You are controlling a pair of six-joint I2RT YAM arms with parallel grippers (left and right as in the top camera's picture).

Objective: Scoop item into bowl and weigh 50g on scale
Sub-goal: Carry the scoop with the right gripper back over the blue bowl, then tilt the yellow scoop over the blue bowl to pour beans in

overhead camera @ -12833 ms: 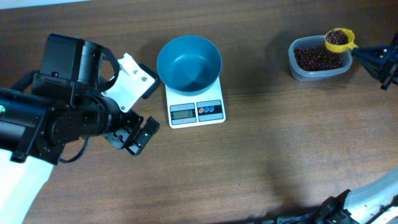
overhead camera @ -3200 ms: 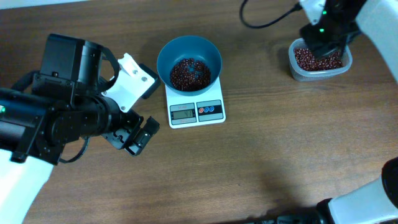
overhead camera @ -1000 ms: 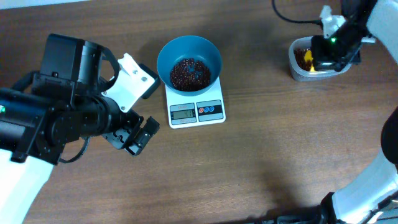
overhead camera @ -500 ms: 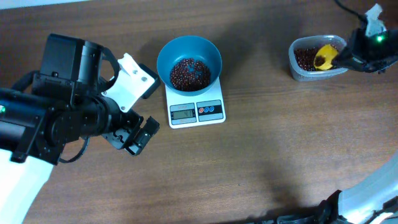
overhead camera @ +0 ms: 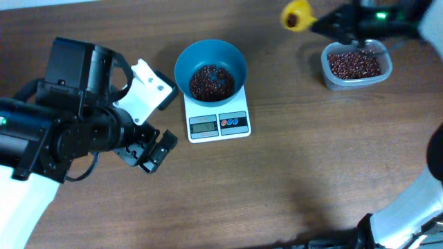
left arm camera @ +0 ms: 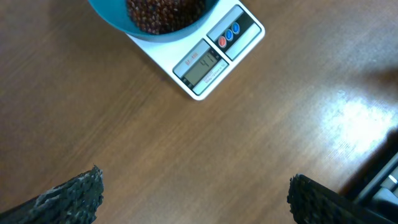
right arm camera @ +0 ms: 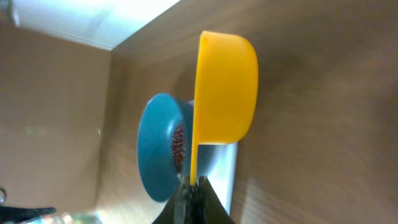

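OVERHEAD
Bowl (overhead camera: 210,54): teal, sits on scale (overhead camera: 219,123), covering its 12 o'clock half.
Beans (overhead camera: 211,81): dark heap in bowl bottom; more fill the clear tub (overhead camera: 385,75), well off at bowl's 3 o'clock.
Scale face: display + red/blue btns at bowl's 6 o'clock; digits too small to read.
Scoop (overhead camera: 297,14): yellow, in the air at tub's 10 o'clock and bowl's 1 o'clock, apart from both; inside looks dark, contents unclear.
R gripper (overhead camera: 322,23): clenched on scoop handle; arm enters from the 1–2 o'clock corner.
L gripper (overhead camera: 149,155): at scale's 8 o'clock, near it but not touching; nothing in it.

L WRIST
Bowl (left arm camera: 109,17): cut by the frame edge at 11–12 o'clock, beans (left arm camera: 165,9) inside.
Scale (left arm camera: 214,59): at bowl's 4–5 o'clock, display tilted, reading blurred.
L gripper (left arm camera: 196,202): released, fingertips (left arm camera: 71,198) far apart at the 7 and 5 o'clock corners, bare table (left arm camera: 93,112) between.

R WRIST
Scoop (right arm camera: 225,87): seen edge-on, cup at 12 o'clock, thin handle running down to 6 o'clock.
R gripper (right arm camera: 193,198): grasping handle end, jaws closed tight on it.
Bowl (right arm camera: 154,149): past the scoop at its 7–8 o'clock, beans (right arm camera: 178,146) showing; white scale edge (right arm camera: 227,177) beside it.
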